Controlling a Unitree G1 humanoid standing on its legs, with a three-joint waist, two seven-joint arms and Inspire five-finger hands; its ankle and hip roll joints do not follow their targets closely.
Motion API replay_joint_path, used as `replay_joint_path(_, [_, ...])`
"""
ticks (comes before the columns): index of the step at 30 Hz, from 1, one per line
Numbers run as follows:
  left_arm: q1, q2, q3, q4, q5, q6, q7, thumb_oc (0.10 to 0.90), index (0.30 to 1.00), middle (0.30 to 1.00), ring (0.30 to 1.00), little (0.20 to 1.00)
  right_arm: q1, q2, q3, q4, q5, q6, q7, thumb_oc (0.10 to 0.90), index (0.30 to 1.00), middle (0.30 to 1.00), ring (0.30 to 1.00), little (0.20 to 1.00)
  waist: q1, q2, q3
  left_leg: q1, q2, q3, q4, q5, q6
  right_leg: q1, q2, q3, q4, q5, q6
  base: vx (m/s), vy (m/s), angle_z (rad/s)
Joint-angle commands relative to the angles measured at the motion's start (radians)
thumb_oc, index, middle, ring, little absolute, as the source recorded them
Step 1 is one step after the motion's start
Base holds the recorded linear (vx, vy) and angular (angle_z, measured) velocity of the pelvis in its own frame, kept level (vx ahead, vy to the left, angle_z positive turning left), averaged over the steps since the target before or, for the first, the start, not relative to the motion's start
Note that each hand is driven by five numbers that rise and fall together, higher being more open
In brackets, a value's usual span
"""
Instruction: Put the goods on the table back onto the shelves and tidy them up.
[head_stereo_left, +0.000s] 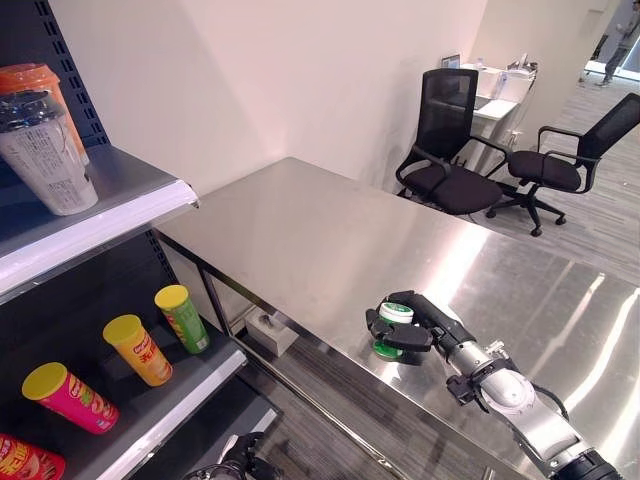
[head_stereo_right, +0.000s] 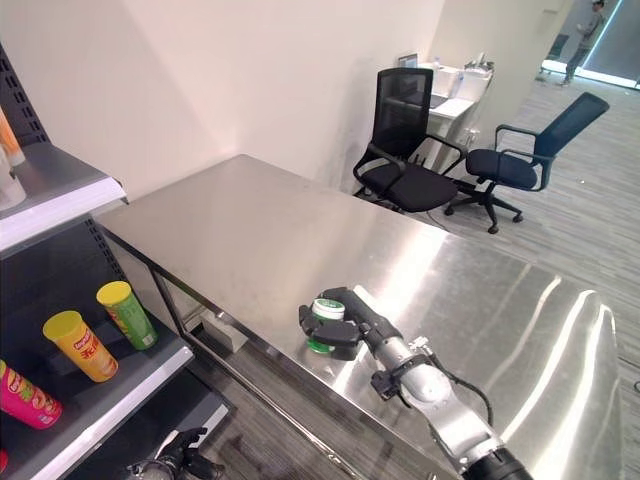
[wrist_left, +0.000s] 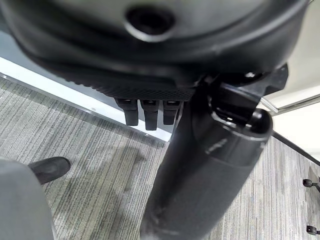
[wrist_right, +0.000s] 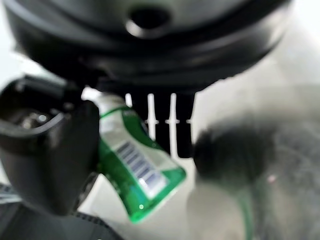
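right hand (head_stereo_left: 415, 325) clasps one green-and-white jar (head_stereo_left: 391, 330) on the worktop (head_stereo_left: 330, 240); left hand (wrist_left: 150, 107) fingers relaxed; four upright snack cans (head_stereo_left: 137, 349) on the lower shelf (head_stereo_left: 170, 395).

Standing at one o'clock beyond the steel surface: two black office chairs (head_stereo_left: 450, 140) (head_stereo_left: 565, 160), flanking a white desk (head_stereo_left: 497, 100).

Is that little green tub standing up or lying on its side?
Upright: the green tub stands on the steel table, white lid upward, with the right hand curled round it.
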Motion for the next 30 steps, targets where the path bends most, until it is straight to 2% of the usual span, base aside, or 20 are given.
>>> replay_joint_path(1, [0.013, 0.066, 0.004, 0.033, 0.015, -0.028, 0.011, 0.8, 0.9, 0.9, 0.9, 0.9, -0.09, 0.045, -0.103, -0.145, -0.023, -0.095, -0.068, 0.4, 0.3, 0.3, 0.3, 0.3, 0.004, -0.082, -0.006, -0.027, -0.071, 0.015, -0.08, 0.077, -0.024, 0.306, -0.05, -0.006, -0.343, 0.154, 0.047, -0.03, -0.015, -0.01])
replay_joint_path(4, [0.011, 0.065, 0.006, 0.029, 0.016, -0.03, 0.012, 0.8, 0.9, 0.9, 0.9, 0.9, -0.098, 0.041, -0.129, -0.2, -0.05, -0.106, -0.087, 0.4, 0.3, 0.3, 0.3, 0.3, 0.0, -0.078, -0.001, -0.027, -0.07, 0.015, -0.08, 0.078, -0.023, 0.303, -0.05, -0.004, -0.34, 0.152, 0.046, -0.01, -0.009, 0.0])
replay_joint_path(6, [0.014, 0.063, 0.009, 0.013, 0.021, -0.036, 0.011, 0.8, 0.9, 0.9, 0.9, 0.9, -0.095, 0.053, -0.173, -0.334, -0.089, -0.13, -0.103, 0.4, 0.3, 0.3, 0.3, 0.3, -0.006, -0.069, 0.006, -0.029, -0.067, 0.014, -0.08, 0.082, -0.024, 0.299, -0.048, -0.003, -0.332, 0.146, 0.043, -0.06, -0.05, 0.0])
replay_joint_path(12, [0.011, 0.058, 0.008, 0.006, 0.026, -0.04, 0.008, 0.8, 0.9, 0.9, 0.9, 0.9, -0.101, 0.063, -0.158, -0.515, -0.071, -0.157, -0.083, 0.4, 0.3, 0.3, 0.3, 0.3, -0.012, -0.058, 0.019, -0.033, -0.057, 0.009, -0.08, 0.094, -0.03, 0.297, -0.043, -0.004, -0.322, 0.137, 0.038, -0.05, -0.047, 0.0])
replay_joint_path(15, [0.006, 0.058, 0.003, 0.006, 0.028, -0.042, 0.004, 0.8, 0.9, 0.9, 0.9, 0.9, -0.148, 0.06, -0.085, -0.592, -0.048, -0.168, -0.059, 0.4, 0.3, 0.3, 0.3, 0.3, -0.011, -0.052, 0.03, -0.035, -0.048, 0.006, -0.08, 0.104, -0.034, 0.3, -0.038, -0.005, -0.318, 0.13, 0.034, -0.08, -0.084, 0.01])
replay_joint_path(17, [-0.005, 0.072, -0.019, -0.009, 0.039, -0.045, 0.004, 0.8, 0.9, 0.9, 0.9, 0.9, -0.259, 0.058, 0.076, -0.681, -0.014, -0.179, -0.029, 0.4, 0.3, 0.3, 0.3, 0.3, 0.002, -0.049, 0.062, -0.052, -0.033, -0.01, -0.076, 0.127, -0.045, 0.309, -0.029, -0.014, -0.325, 0.124, 0.03, -0.1, -0.119, 0.03])
replay_joint_path(18, [-0.006, 0.071, -0.018, -0.009, 0.039, -0.045, 0.004, 0.8, 0.9, 0.9, 0.9, 0.9, -0.261, 0.058, 0.077, -0.68, -0.014, -0.179, -0.029, 0.4, 0.3, 0.3, 0.3, 0.3, 0.0, -0.049, 0.061, -0.059, -0.033, -0.012, -0.076, 0.133, -0.043, 0.303, -0.029, -0.015, -0.324, 0.129, 0.029, -0.13, -0.117, 0.06])
replay_joint_path(19, [-0.008, 0.085, -0.04, -0.018, 0.05, -0.046, 0.005, 0.8, 0.9, 0.9, 0.9, 0.9, -0.333, 0.073, 0.173, -0.709, 0.005, -0.18, -0.017, 0.4, 0.3, 0.3, 0.3, 0.3, 0.016, -0.047, 0.089, -0.086, -0.026, -0.03, -0.073, 0.155, -0.053, 0.309, -0.02, -0.029, -0.346, 0.13, 0.027, -0.13, -0.095, 0.19])
replay_joint_path(21, [-0.027, 0.096, -0.066, -0.027, 0.059, -0.045, 0.013, 0.8, 0.9, 0.9, 0.9, 0.9, -0.427, 0.1, 0.256, -0.689, -0.012, -0.179, -0.022, 0.4, 0.3, 0.3, 0.3, 0.3, 0.036, -0.043, 0.136, -0.129, -0.021, -0.048, -0.073, 0.193, -0.073, 0.316, -0.012, -0.049, -0.375, 0.132, 0.026, -0.17, -0.084, 0.41])
replay_joint_path(22, [-0.028, 0.096, -0.066, -0.027, 0.059, -0.045, 0.013, 0.8, 0.9, 0.9, 0.9, 0.9, -0.428, 0.1, 0.255, -0.689, -0.012, -0.179, -0.022, 0.4, 0.3, 0.3, 0.3, 0.3, 0.035, -0.043, 0.134, -0.136, -0.021, -0.05, -0.073, 0.199, -0.071, 0.309, -0.012, -0.05, -0.374, 0.137, 0.025, -0.38, -0.025, 0.61])
replay_joint_path(23, [-0.071, 0.106, -0.091, -0.03, 0.057, -0.044, 0.022, 0.8, 0.9, 0.9, 0.9, 0.9, -0.55, 0.14, 0.352, -0.633, -0.044, -0.171, -0.024, 0.4, 0.3, 0.3, 0.3, 0.3, 0.047, -0.043, 0.215, -0.208, -0.012, 0.007, -0.05, 0.231, -0.091, 0.292, -0.03, -0.103, -0.378, 0.15, 0.037, -0.45, 0.022, 0.68])
replay_joint_path(24, [-0.089, 0.109, -0.092, -0.026, 0.052, -0.041, 0.027, 0.8, 0.9, 0.9, 0.9, 0.9, -0.589, 0.158, 0.39, -0.587, -0.076, -0.158, -0.021, 0.4, 0.3, 0.3, 0.3, 0.3, 0.029, -0.048, 0.237, -0.212, 0.014, 0.106, -0.018, 0.217, -0.085, 0.271, -0.053, -0.144, -0.378, 0.172, 0.049, -0.53, 0.035, 0.75])
replay_joint_path(25, [-0.091, 0.113, -0.085, -0.032, 0.05, -0.043, 0.025, 0.8, 0.9, 0.9, 0.9, 0.9, -0.601, 0.162, 0.399, -0.565, -0.089, -0.143, -0.015, 0.4, 0.3, 0.3, 0.3, 0.3, 0.015, -0.048, 0.243, -0.214, 0.027, 0.149, 0.012, 0.207, -0.079, 0.252, -0.063, -0.153, -0.378, 0.18, 0.051, -0.33, 0.077, 0.79])
replay_joint_path(26, [-0.084, 0.123, -0.078, -0.034, 0.048, -0.047, 0.027, 0.8, 0.9, 0.9, 0.9, 0.9, -0.606, 0.174, 0.413, -0.548, -0.095, -0.128, 0.0, 0.4, 0.3, 0.3, 0.3, 0.3, -0.006, -0.046, 0.255, -0.195, 0.045, 0.204, 0.06, 0.17, -0.07, 0.239, -0.076, -0.168, -0.378, 0.193, 0.055, -0.18, 0.05, 1.17])
replay_joint_path(27, [-0.084, 0.123, -0.078, -0.034, 0.048, -0.047, 0.027, 0.8, 0.9, 0.9, 0.9, 0.9, -0.606, 0.174, 0.413, -0.548, -0.095, -0.128, 0.0, 0.4, 0.3, 0.3, 0.3, 0.3, -0.006, -0.046, 0.254, -0.196, 0.045, 0.203, 0.06, 0.17, -0.07, 0.238, -0.076, -0.168, -0.378, 0.193, 0.055, -0.16, 0.075, 1.35])
replay_joint_path(28, [-0.084, 0.128, -0.083, -0.034, 0.059, -0.048, 0.035, 0.8, 0.9, 0.9, 0.9, 0.9, -0.615, 0.166, 0.419, -0.547, -0.117, -0.121, 0.008, 0.4, 0.3, 0.3, 0.3, 0.3, -0.036, -0.045, 0.263, -0.155, 0.073, 0.26, 0.104, 0.134, -0.066, 0.228, -0.093, -0.183, -0.378, 0.211, 0.056, -0.18, 0.252, 1.34])
replay_joint_path(29, [-0.081, 0.139, -0.139, -0.033, 0.124, -0.049, 0.053, 0.8, 0.9, 0.9, 0.9, 0.9, -0.596, 0.12, 0.396, -0.553, -0.143, -0.122, 0.013, 0.4, 0.3, 0.3, 0.3, 0.3, -0.12, -0.029, 0.245, 0.004, 0.173, 0.398, 0.143, 0.132, -0.067, 0.211, -0.127, -0.251, -0.368, 0.235, 0.058, -0.18, 0.249, 0.99])
replay_joint_path(30, [-0.082, 0.138, -0.14, -0.033, 0.124, -0.049, 0.054, 0.8, 0.9, 0.9, 0.9, 0.9, -0.596, 0.119, 0.396, -0.554, -0.143, -0.122, 0.014, 0.4, 0.3, 0.3, 0.3, 0.3, -0.12, -0.028, 0.246, 0.006, 0.173, 0.398, 0.141, 0.134, -0.067, 0.213, -0.126, -0.251, -0.369, 0.236, 0.057, -0.12, 0.28, 1.43])
